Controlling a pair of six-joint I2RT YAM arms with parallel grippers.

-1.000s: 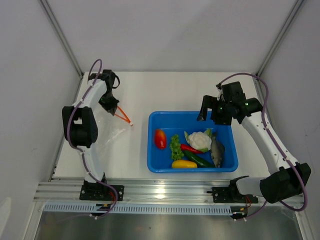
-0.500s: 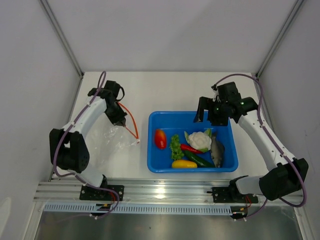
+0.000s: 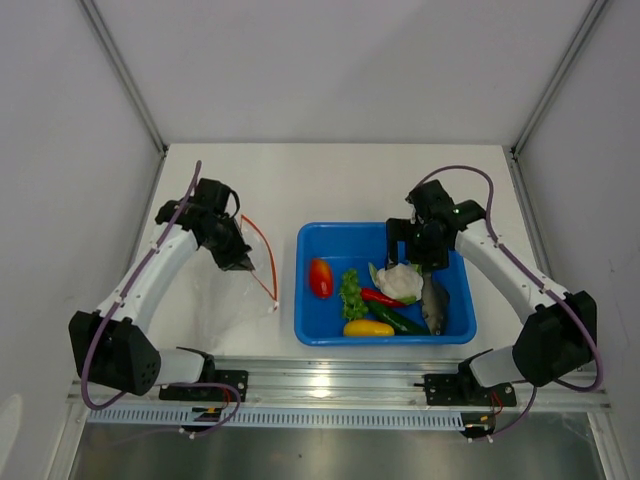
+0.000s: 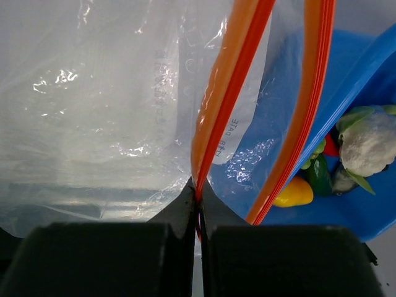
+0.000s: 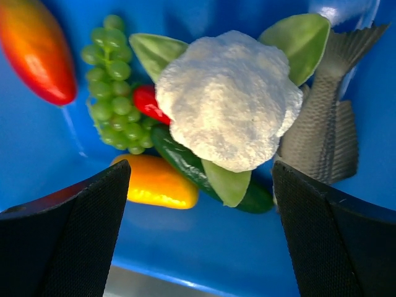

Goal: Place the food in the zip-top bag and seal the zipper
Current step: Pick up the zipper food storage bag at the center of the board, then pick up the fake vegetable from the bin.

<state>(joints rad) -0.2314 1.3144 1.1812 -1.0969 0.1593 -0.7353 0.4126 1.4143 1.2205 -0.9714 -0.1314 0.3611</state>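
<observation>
Zip-top bag (image 3: 222, 295), large, clear, crinkly plastic, lay on the white counter (image 3: 330, 180) toward its left edge, just beside the tray. Mouth faced the tray and gaped open.

Blue rectangular plastic tray (image 3: 301, 300) sat close to the counter's near edge, right of middle. All the food was inside it, none in the bag.

Left gripper (image 4: 198, 193) was pressed together, pinching one side of the thin orange-red zipper (image 3: 262, 258) at the bag's mouth. The other strip bowed well apart from it in the left wrist view.

Right gripper (image 5: 199, 167) was spread wide above the tray's far right part, fingers either side of the cauliflower. Could not tell whether it touched.

Food, by size:
- grey fish (image 3: 434, 305) along the tray's right wall
- white cauliflower (image 3: 398, 280) with green leaves, touching the fish
- red tomato (image 3: 320, 277), alone at the left
- green grapes (image 3: 351, 293), mid-tray
- dark green cucumber (image 3: 400, 320), partly under the cauliflower
- yellow squash (image 3: 368, 327) by the near wall
- red chili (image 3: 380, 297), between grapes and cauliflower
</observation>
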